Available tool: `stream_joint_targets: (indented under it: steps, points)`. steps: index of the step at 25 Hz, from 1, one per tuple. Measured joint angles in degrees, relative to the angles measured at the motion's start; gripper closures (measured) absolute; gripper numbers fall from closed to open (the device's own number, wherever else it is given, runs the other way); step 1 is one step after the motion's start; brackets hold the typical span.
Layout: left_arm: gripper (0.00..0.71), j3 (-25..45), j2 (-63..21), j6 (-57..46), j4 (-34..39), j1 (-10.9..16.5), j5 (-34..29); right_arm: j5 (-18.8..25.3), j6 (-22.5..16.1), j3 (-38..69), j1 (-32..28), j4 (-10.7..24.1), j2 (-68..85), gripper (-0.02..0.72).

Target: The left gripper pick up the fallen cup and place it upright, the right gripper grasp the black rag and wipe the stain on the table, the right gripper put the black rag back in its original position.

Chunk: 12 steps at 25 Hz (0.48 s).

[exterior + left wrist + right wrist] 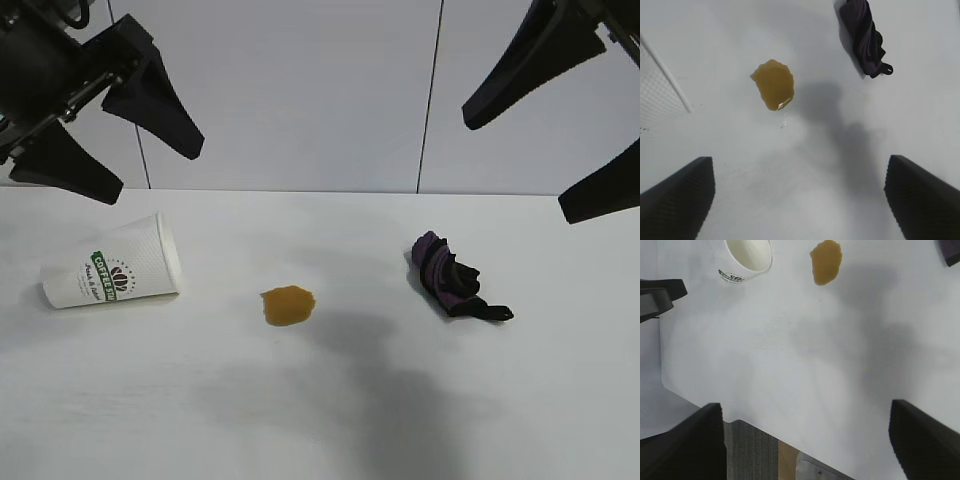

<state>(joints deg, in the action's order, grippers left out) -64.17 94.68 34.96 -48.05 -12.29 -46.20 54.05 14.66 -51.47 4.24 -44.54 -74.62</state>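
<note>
The cup (112,263) lies on its side near the left edge of the table (330,400), mouth toward the amber stain (288,305) at mid-tabletop. The black rag (455,277) sits toward the right edge. The left gripper (112,135) and right gripper (555,150) hang above, jaws spread, grasping nothing

The cup (110,263) carries a green banner reading "COFFEE STAR" beside a small bean emblem; finer script beneath it is too small to read. Nothing else bears legible text.
</note>
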Motion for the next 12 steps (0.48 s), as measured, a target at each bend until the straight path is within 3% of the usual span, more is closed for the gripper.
stream_joint_targets:
  steps: [8,12]
  points:
    - [0.047,-8.5,0.0,14.6,3.4,0.0,-10.6,0.0,0.0,0.0,0.0,0.0,0.0,0.081]
    - [0.047,-11.8,0.0,25.6,6.9,0.0,-12.0,0.0,0.0,0.0,0.0,0.0,0.0,0.081]
